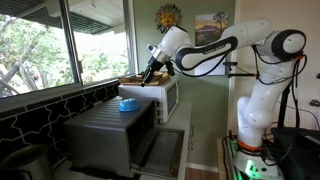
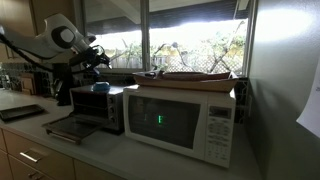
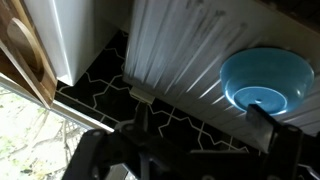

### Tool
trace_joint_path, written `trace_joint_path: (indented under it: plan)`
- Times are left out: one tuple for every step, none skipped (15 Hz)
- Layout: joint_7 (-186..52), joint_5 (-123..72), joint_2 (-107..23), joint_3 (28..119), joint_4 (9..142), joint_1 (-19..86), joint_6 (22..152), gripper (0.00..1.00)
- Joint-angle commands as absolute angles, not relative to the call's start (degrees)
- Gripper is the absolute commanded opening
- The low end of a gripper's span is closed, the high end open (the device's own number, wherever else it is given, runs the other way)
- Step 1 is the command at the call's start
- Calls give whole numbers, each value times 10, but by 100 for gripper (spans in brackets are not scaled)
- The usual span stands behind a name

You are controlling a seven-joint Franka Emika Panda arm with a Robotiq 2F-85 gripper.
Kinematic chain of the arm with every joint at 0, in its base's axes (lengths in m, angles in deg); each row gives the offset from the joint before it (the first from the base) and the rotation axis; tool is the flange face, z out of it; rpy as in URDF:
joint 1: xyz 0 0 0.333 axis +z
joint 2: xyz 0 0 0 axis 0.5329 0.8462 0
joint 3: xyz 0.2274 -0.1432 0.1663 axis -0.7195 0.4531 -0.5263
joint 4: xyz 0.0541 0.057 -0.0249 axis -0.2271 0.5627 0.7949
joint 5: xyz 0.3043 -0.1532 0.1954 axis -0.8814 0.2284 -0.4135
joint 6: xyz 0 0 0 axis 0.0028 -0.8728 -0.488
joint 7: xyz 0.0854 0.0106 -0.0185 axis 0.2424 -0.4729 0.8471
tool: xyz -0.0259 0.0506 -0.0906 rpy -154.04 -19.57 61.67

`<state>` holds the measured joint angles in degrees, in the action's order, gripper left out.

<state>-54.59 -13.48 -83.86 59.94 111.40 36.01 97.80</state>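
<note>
A blue bowl (image 1: 128, 103) stands on top of a silver toaster oven (image 1: 105, 135); it also shows in an exterior view (image 2: 101, 87) and in the wrist view (image 3: 265, 80). My gripper (image 1: 150, 72) hangs above and a little behind the bowl, between the toaster oven and a white microwave (image 1: 168, 97). It is open and empty. In the wrist view the two dark fingers (image 3: 205, 125) spread wide over the oven's ribbed top (image 3: 185, 50) and its back edge, and one fingertip lies just beside the bowl.
The toaster oven door (image 1: 160, 150) hangs open. A wooden tray (image 2: 190, 76) lies on the microwave (image 2: 180, 120). A black tiled wall (image 3: 100, 100) and windows (image 1: 40, 45) stand behind the appliances. A dark baking tray (image 2: 20, 113) lies on the counter.
</note>
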Motion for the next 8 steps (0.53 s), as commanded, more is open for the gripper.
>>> trace_joint_path:
  plan:
    - [-550, -132, -838, 604, 1112, 365, 975, 100]
    - [-565, -140, -835, 601, 1110, 364, 965, 100]
    - [-582, -158, -831, 599, 1104, 369, 950, 100]
    - [-602, -176, -827, 597, 1095, 372, 928, 100]
    - [-620, -190, -825, 595, 1088, 374, 909, 100]
    - [-631, -206, -822, 595, 1079, 379, 885, 100]
    - [-652, -210, -817, 588, 1068, 376, 856, 100]
    - [-666, -220, -810, 587, 1059, 378, 832, 100]
